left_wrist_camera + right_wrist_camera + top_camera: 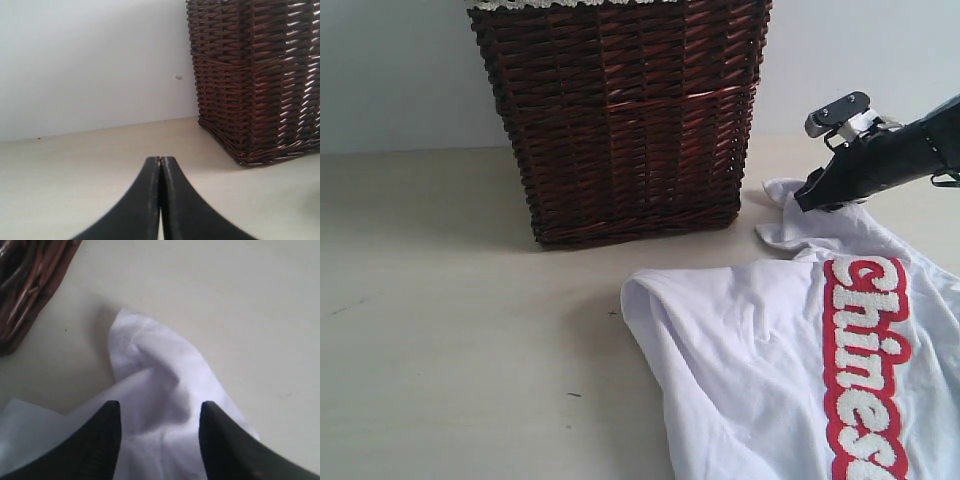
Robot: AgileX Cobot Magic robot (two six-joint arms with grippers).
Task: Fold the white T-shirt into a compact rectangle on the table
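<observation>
The white T-shirt (760, 340) lies rumpled at the right front of the table (450, 320), its red band with fuzzy white lettering (865, 365) running down the right side. A bunched sleeve end (790, 215) sticks out toward the basket. My right gripper (817, 197) hovers low over that sleeve; in the right wrist view it (160, 412) stands open, with the white cloth (150, 370) under and between its fingers. My left gripper (160, 161) is shut on nothing over bare table (75, 165), and it does not show in the exterior view.
A tall dark brown wicker basket (625, 110) with white lace trim stands at the back middle of the table, just left of the sleeve; it also shows in the left wrist view (255, 75). A pale wall rises behind. Bare tabletop spreads left and front.
</observation>
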